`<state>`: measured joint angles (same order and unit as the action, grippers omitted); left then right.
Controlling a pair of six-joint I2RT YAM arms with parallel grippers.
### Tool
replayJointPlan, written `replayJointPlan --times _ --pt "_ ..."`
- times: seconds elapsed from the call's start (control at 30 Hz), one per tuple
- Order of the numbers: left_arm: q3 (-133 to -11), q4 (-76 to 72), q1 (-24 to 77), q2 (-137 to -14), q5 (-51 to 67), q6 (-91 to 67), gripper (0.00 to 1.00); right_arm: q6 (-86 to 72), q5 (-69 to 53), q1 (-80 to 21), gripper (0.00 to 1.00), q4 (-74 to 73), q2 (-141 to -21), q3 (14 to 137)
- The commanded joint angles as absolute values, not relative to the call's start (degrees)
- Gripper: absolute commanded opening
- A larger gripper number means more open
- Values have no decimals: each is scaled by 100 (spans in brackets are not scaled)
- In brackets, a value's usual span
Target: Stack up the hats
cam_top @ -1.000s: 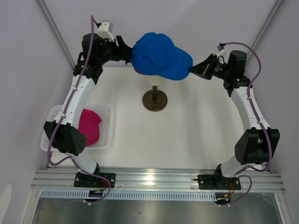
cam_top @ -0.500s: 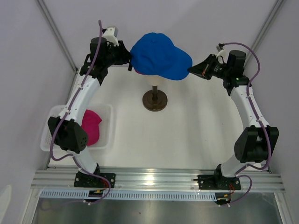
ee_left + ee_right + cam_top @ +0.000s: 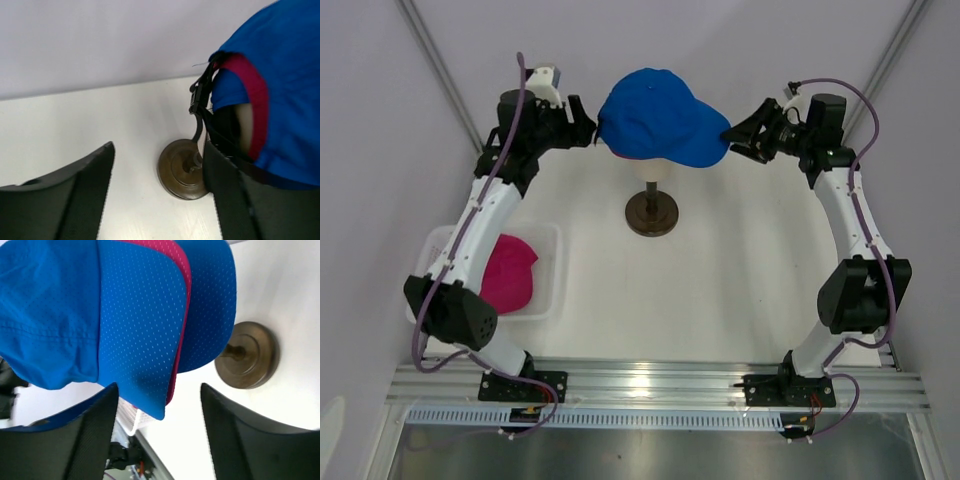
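A: What is met ahead of the left gripper (image 3: 585,127)?
B: The rear of the blue cap (image 3: 660,118) and its black strap (image 3: 199,95) are met just beside one finger. Below the spread fingers, bare table (image 3: 720,280) is left open as far as the stand (image 3: 651,214).
A: And at the right gripper (image 3: 732,138)?
B: The brim tips are found between its parted fingers, touched by neither. Room is left beneath it.
A: Anything else in the way?
B: A white basket (image 3: 552,232) holding a pink hat (image 3: 510,275) is placed well below and behind the left gripper, beside its arm.
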<state>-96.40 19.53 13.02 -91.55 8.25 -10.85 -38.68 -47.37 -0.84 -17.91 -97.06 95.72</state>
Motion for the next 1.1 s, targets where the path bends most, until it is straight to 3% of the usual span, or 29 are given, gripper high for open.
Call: replayJointPlan --times 0.0,0.1,0.23,0.37,0.4,0.57,0.73,1.07 --pt "-9712 1907 1038 -8307 528 -1168 80 -3490 -4615 130 71 -2440 -9799 10255" --pt "-9625 2345 573 -7850 370 -1362 87 -3016 -4501 211 80 -3134 -9800 10888" --pt "-8820 2961 -8 -7130 -332 -1423 96 -2269 -4131 316 83 -3778 -9371 11066" --pt "-7537 3418 -1278 -6242 -458 -2046 98 -1732 -4368 133 84 -3482 -8363 9690" --pt "-7123 3462 -1483 -6075 -327 -2248 98 -1644 -4316 45 84 -3228 -8115 8876" --pt "-6092 3656 -2161 -5476 -870 -2276 96 -1669 -3675 -1200 85 -2612 -6875 7007" --pt "-5231 3236 -2197 -5703 -564 -2057 93 -2493 -3542 -2135 87 -1285 -5986 5611" --pt "-4746 2049 -2180 -7206 -281 -3015 75 -2760 -3261 -2733 88 -510 -6372 5501"
